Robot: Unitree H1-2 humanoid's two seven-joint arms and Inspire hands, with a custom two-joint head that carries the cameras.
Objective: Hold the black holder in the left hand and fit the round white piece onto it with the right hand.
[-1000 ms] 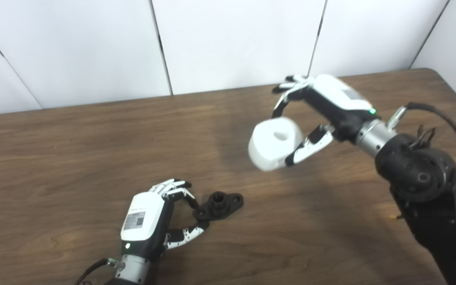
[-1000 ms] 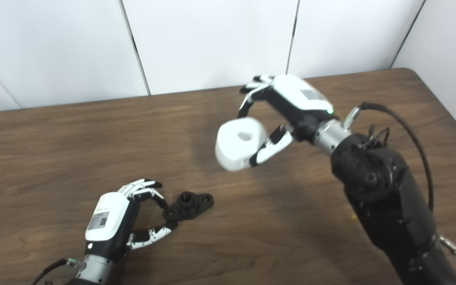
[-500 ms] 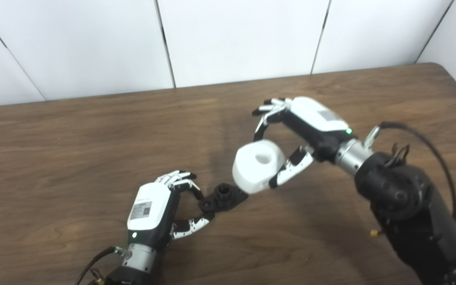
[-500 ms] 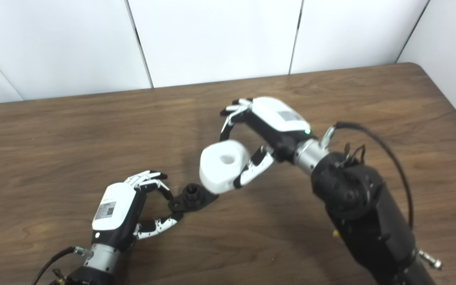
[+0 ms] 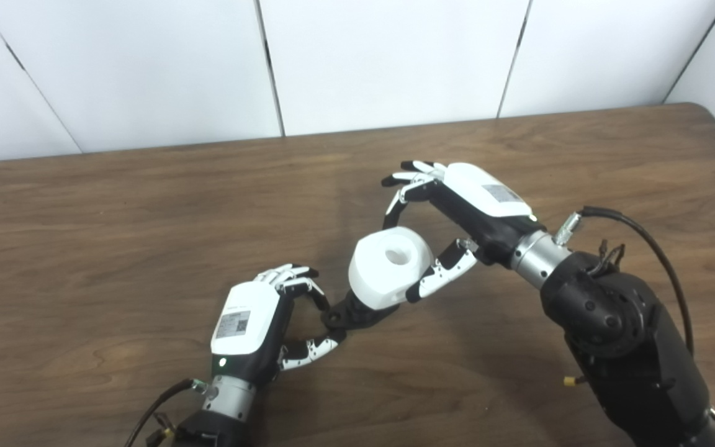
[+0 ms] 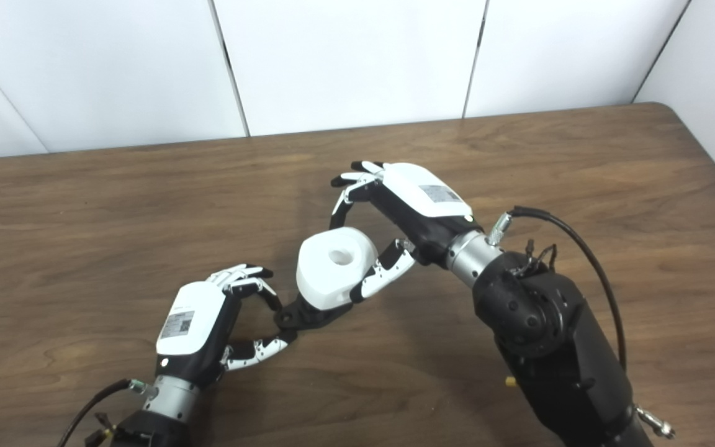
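The round white piece [image 5: 388,266], a thick ring with a centre hole, sits in my right hand [image 5: 457,211], whose fingers and thumb are shut on its sides. It is directly over the black holder [image 5: 348,315] and covers most of it; whether it rests on the holder's post I cannot tell. The holder is a flat black flange lying on the wooden table [image 5: 115,236]. My left hand [image 5: 258,323] pinches the holder's left end between fingertips and thumb. In the right eye view the white piece [image 6: 332,266] hides the holder's post.
A white panelled wall [image 5: 357,62] runs along the table's far edge. The table's right edge shows at the upper right corner. My right forearm [image 5: 618,335] crosses the lower right part of the table, with a black cable looping beside it.
My right hand has carried the white piece down and left, from high above the table to right over the holder. The camera has also shifted. My left hand keeps its pinch on the holder.
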